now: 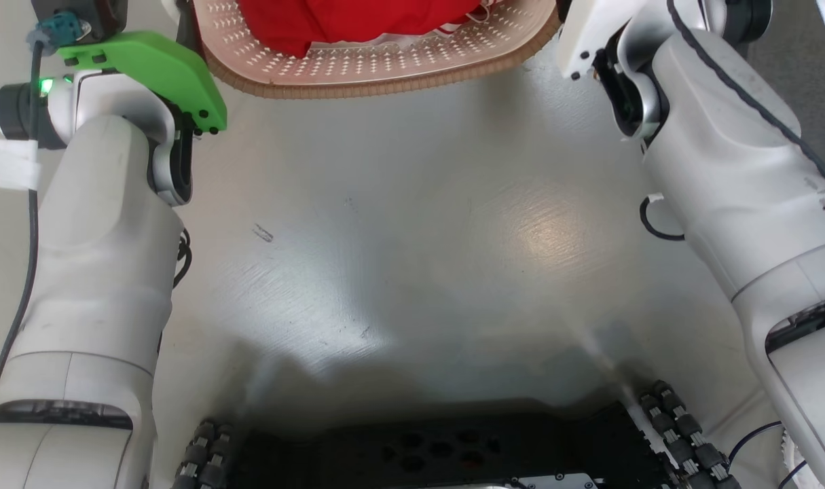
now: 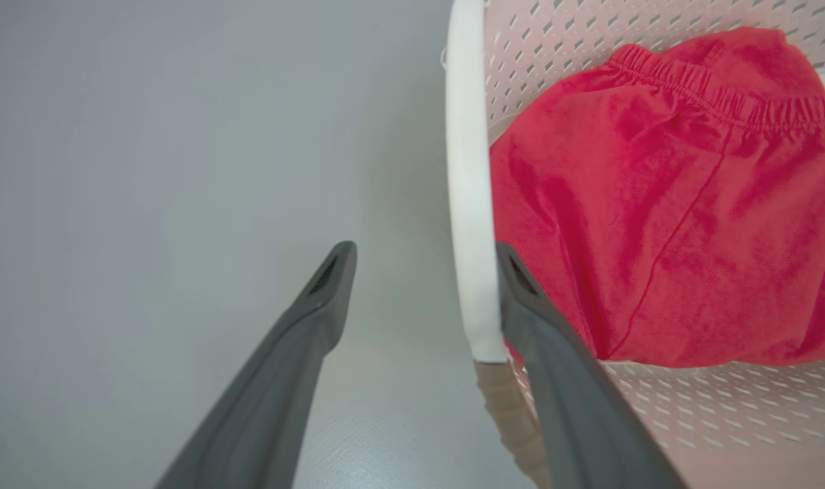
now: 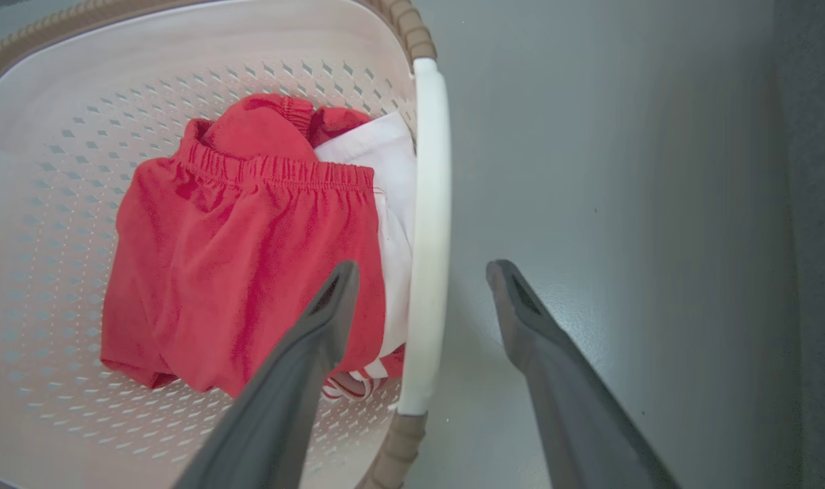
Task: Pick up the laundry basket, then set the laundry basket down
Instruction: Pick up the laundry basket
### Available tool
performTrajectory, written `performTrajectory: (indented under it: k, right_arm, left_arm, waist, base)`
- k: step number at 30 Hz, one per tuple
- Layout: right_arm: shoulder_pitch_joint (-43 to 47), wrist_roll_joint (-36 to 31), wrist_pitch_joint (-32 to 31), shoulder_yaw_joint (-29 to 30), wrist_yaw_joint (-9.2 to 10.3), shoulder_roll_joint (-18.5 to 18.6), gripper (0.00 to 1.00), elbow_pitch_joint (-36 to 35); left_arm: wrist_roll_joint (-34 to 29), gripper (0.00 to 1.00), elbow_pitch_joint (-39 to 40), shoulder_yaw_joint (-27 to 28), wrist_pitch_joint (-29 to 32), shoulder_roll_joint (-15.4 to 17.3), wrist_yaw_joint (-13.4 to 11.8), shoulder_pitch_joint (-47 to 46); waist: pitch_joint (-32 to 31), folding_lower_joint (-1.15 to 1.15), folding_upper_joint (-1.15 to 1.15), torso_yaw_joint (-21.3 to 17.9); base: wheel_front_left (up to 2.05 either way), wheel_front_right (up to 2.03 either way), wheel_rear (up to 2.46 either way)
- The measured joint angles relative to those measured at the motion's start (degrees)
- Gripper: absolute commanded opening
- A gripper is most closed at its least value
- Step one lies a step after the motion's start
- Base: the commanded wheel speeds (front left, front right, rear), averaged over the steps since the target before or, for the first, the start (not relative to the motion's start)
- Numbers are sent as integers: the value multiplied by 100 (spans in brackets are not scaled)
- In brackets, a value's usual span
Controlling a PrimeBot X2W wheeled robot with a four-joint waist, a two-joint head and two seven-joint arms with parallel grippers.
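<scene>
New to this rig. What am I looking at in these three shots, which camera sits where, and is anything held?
It is a wheeled robot with two arms. The head view looks down from its head. It shows the left arm, the right arm, the dark base, grey floor and, at the top edge, a basket.

The other two pictures come from a camera on each wrist, looking along that gripper's two dark fingers. The left gripper straddles one white handle, and the right gripper straddles the other handle. Both are open and nothing is clamped yet. Red clothes and a white cloth lie in the basket.
</scene>
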State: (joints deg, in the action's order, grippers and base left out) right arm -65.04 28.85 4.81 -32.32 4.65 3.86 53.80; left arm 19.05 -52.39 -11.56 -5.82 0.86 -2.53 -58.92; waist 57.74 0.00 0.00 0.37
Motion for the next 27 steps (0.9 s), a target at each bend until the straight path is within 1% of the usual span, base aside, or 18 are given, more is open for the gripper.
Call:
performTrajectory:
  k: [4,5,6,7,8,9,10,11,12,13,14,17,18,23,25,27]
  right_arm:
    - [-138,47,-8,-44,4,0,100,60]
    - [-153,59,-13,-63,5,0,96,75]
    - [-165,79,-44,-79,5,-1,91,104]
    - [-171,114,-57,-105,5,0,65,134]
    - [-171,160,-66,-125,5,0,49,167]
    - [-171,208,-96,-142,5,-1,45,193]
    - [-171,241,-120,-156,5,1,42,220]
    - [-171,266,-133,-172,7,2,38,235]
    - [-171,291,-133,-191,7,2,35,243]
    - [-173,312,-134,-208,7,2,31,247]
    - [-176,334,-134,-225,7,2,27,253]
    - [-189,389,-141,-290,7,-23,2,260]
    - [-197,404,-141,-307,8,-30,0,268]
    - [-222,559,-99,-382,10,-30,0,356]
    - [-221,609,-88,-399,51,-31,0,391]
    - [-219,655,-38,-416,52,-32,0,413]
  left_arm:
    - [97,100,-49,-123,-3,0,5,-89]
    - [111,100,-57,-146,-4,-1,7,-103]
    - [142,100,-60,-172,-10,-2,7,-112]
    - [168,100,-75,-183,-31,-7,7,-118]
    - [190,100,-89,-200,-31,-11,7,-121]
    - [203,80,-110,-222,-29,-11,7,-124]
    - [226,52,-130,-250,-29,-11,7,-124]
    - [256,40,-149,-287,-27,-11,8,-126]
    - [278,24,-172,-320,-27,-11,8,-128]
    - [320,5,-189,-345,-26,-11,9,-131]
    - [365,0,-199,-369,-26,-11,11,-136]
    - [430,0,-211,-486,-27,-49,58,-182]
    - [474,0,-216,-494,-27,-62,57,-193]
    - [548,0,-308,-561,-105,-56,56,-219]
    - [548,0,-359,-589,-136,-71,56,-219]
    - [549,0,-417,-610,-163,-84,56,-219]
  waist:
    - [56,0,0,47]
    - [69,0,0,59]
    - [81,0,0,70]
    - [91,0,0,79]
    - [98,0,0,86]
    - [102,0,0,91]
    - [105,0,0,94]
    - [108,0,0,96]
    - [112,0,0,97]
    - [115,0,0,97]
    - [119,0,0,98]
    - [130,0,0,96]
    - [133,0,0,95]
    - [106,0,0,78]
    - [68,0,0,67]
    - [27,0,0,55]
  base:
    - [0,0,0]
    - [0,0,0]
    - [0,0,0]
    - [0,0,0]
    - [0,0,0]
    - [0,0,0]
    - [0,0,0]
    - [0,0,0]
    - [0,0,0]
    - [0,0,0]
    - [0,0,0]
    - [0,0,0]
    - [0,0,0]
    - [0,0,0]
    - [0,0,0]
    - [0,0,0]
